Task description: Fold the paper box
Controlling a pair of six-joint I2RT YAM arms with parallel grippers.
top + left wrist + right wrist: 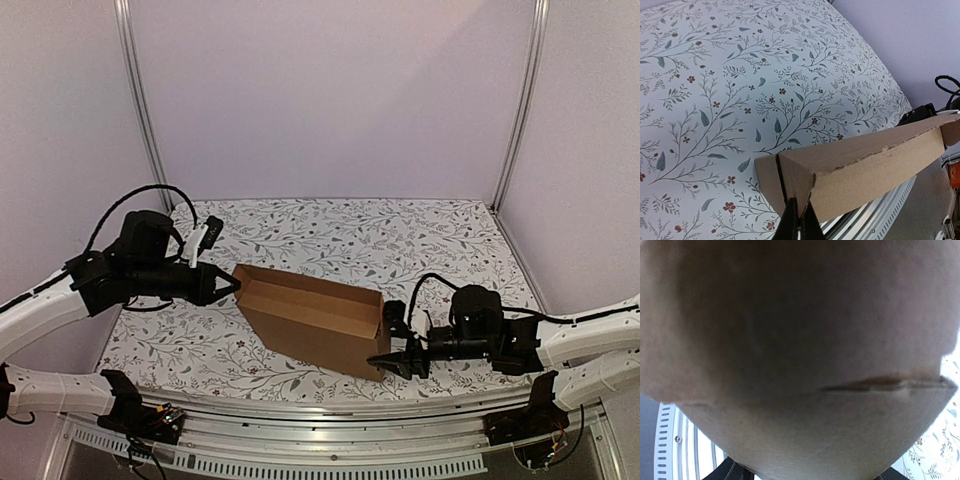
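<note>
The paper box is a plain brown cardboard box lying across the middle of the floral table, long side running left to right, top open. My left gripper is at its left end. In the left wrist view the left gripper is shut on the corner edge of the paper box. My right gripper is at the box's right end, its jaws standing wide on either side of that end. Cardboard fills the right wrist view, and only the dark fingertips show at the bottom corners.
A metal rail runs along the table's near edge, just in front of the box. Lilac walls with upright metal posts close in the back and sides. The floral tablecloth stretches behind the box.
</note>
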